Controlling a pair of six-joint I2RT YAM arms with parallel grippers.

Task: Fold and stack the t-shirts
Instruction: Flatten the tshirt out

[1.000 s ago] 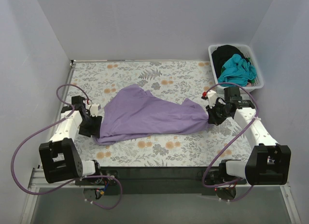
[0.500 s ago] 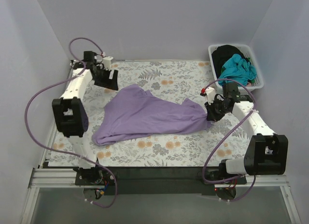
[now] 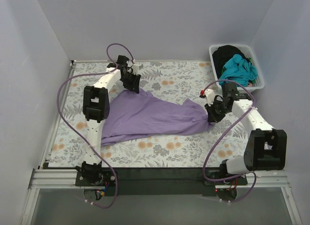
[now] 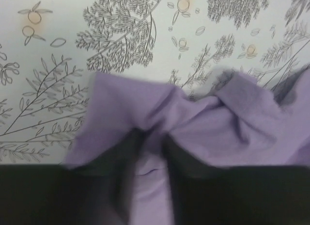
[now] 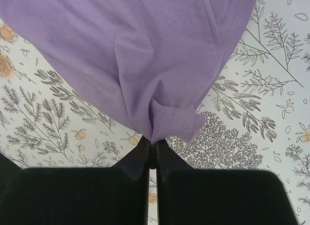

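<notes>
The lavender t-shirt (image 3: 150,116) lies crumpled across the middle of the floral table covering. My left gripper (image 3: 132,85) is at the shirt's far left corner. In the left wrist view its blurred fingers (image 4: 121,162) stand apart, with a fold of the lavender cloth (image 4: 218,123) between them. My right gripper (image 3: 212,115) is shut on the shirt's right edge. The right wrist view shows it (image 5: 151,146) pinching a bunched hem of the shirt (image 5: 135,50) just above the table.
A white basket (image 3: 231,44) at the back right corner holds a teal shirt (image 3: 237,67) and a black one (image 3: 226,53). Grey walls enclose the table on three sides. Purple cables loop off both arms.
My left arm swung from the shirt's left end to its far corner. The right gripper kept its hold and shifted slightly away.
</notes>
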